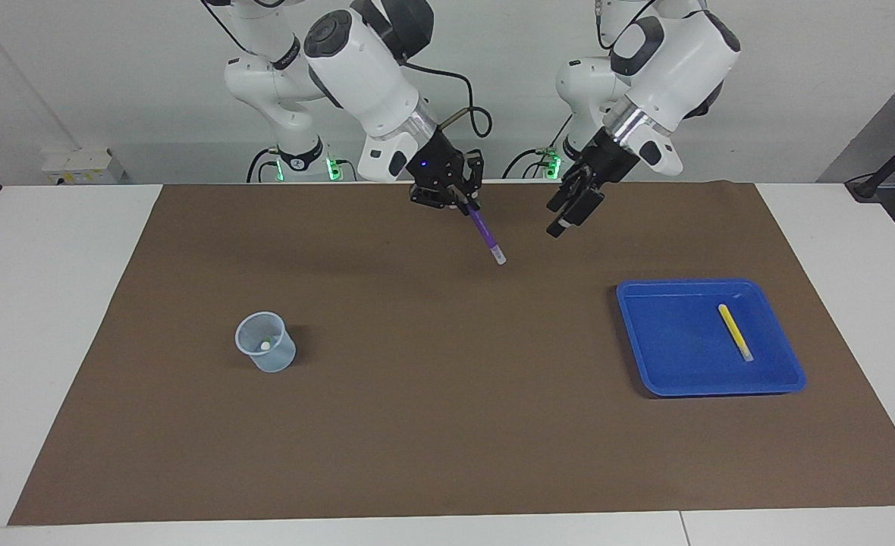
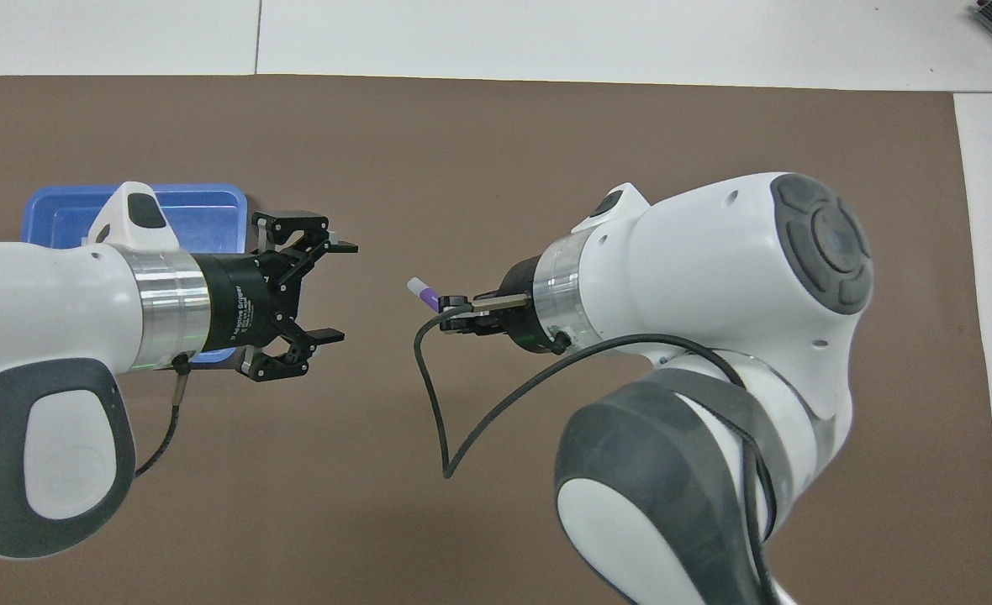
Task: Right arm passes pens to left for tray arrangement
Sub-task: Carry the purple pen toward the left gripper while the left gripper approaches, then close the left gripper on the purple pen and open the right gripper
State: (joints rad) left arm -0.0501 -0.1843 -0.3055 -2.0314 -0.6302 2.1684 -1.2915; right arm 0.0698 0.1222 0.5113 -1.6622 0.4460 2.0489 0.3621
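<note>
White jointed right arm (image 1: 356,68) hangs over the brown mat (image 1: 447,425) on the white desk (image 1: 53,303), near the middle of the robots' edge. Right gripper (image 1: 464,203) has its jaws pinching the top end of a slim purple marker pen (image 1: 485,233); the pen hangs tilted, whitish tip down and toward the left arm's end, clear of the mat. In the overhead view only the tip and a short purple stub (image 2: 423,291) show past the right gripper (image 2: 454,302).

White jointed left arm (image 1: 660,61) with no wrist light is up in the air near the right one, over the mat. Left gripper (image 1: 565,216) points at the pen, jaws spread wide, holding nothing; a clear gap sits between it and the pen tip. Overhead view shows the left gripper (image 2: 332,290) with its 2 fingers (image 2: 340,248) well apart.

Shallow bright blue rectangular plastic tray (image 1: 660,364) sits on the mat toward the left arm's end, farther from the robots than both grippers. 1 slim yellow marker pen (image 1: 734,331) lies flat in it, slantwise. In the overhead view the tray (image 2: 202,206) is mostly covered by the left arm.

Small translucent bluish cup (image 1: 265,343) stands upright on the mat toward the right arm's end, well apart from the tray; a small whitish thing shows inside, kind unclear.
</note>
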